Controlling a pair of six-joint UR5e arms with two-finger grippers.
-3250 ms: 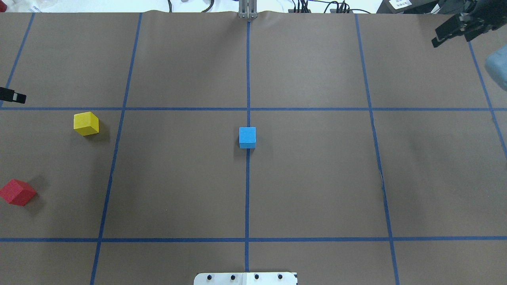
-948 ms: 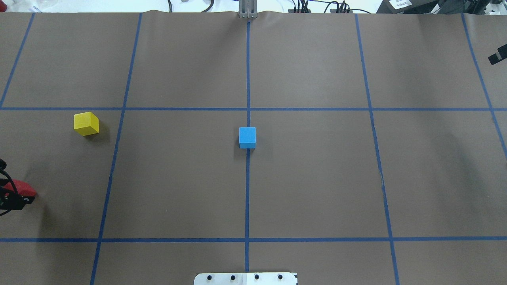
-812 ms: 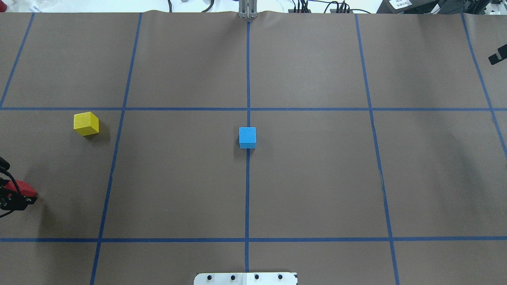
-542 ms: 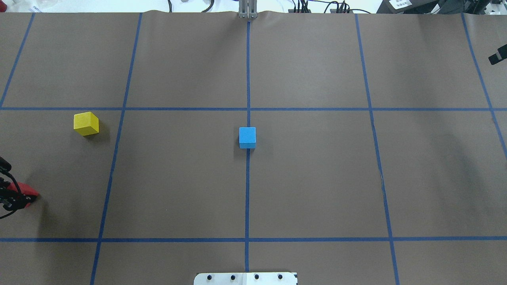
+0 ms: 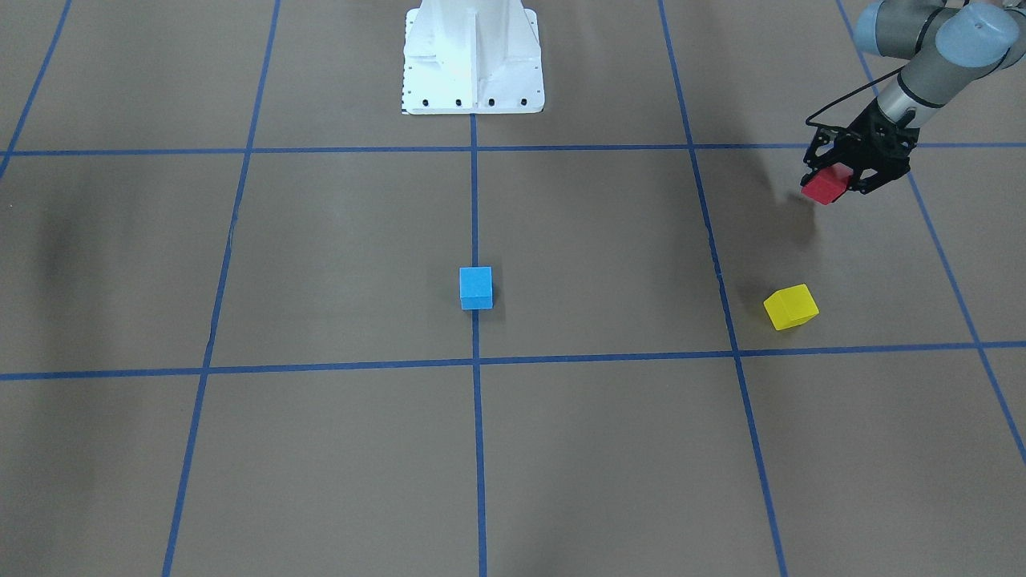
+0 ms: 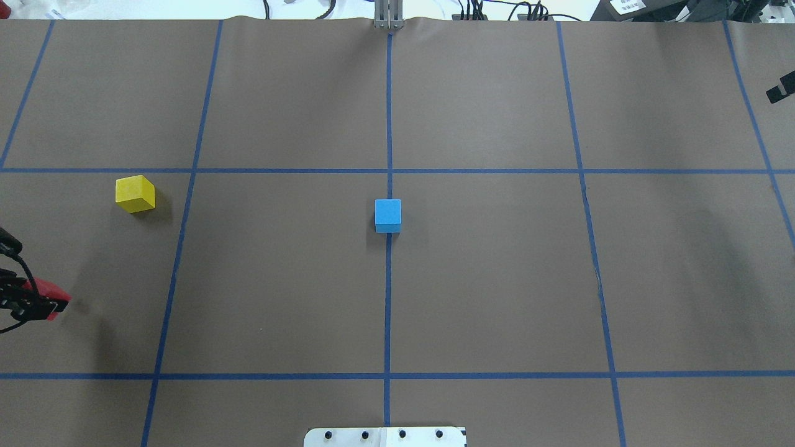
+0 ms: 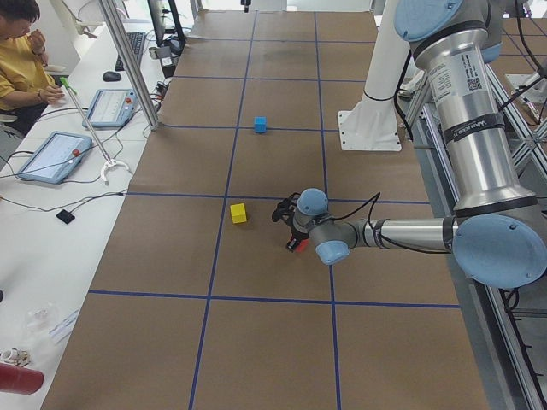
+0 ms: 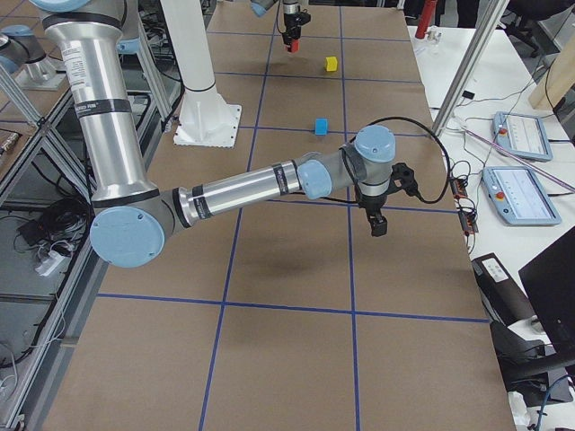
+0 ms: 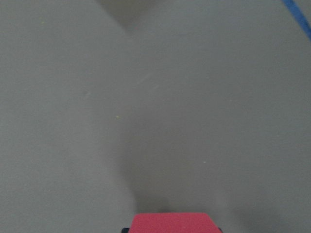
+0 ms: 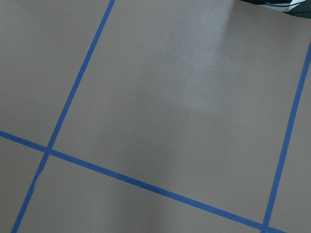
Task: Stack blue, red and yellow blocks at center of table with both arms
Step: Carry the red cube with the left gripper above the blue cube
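- Left gripper [image 5: 834, 180]: closed onto the red block [image 5: 824, 189], fingers on opposite faces. The block looks raised off the worktop [image 6: 497, 279]; its shadow lies apart from it. It hangs near the worktop's left end.
- Blue block [image 6: 388, 215]: flat on the worktop at the centre, astride the middle tape line.
- Yellow block [image 6: 135, 194]: on the worktop, left of centre, well apart from the blue block, near the red one.
- Right gripper [image 8: 377, 224]: over bare worktop at the right end; wide open.
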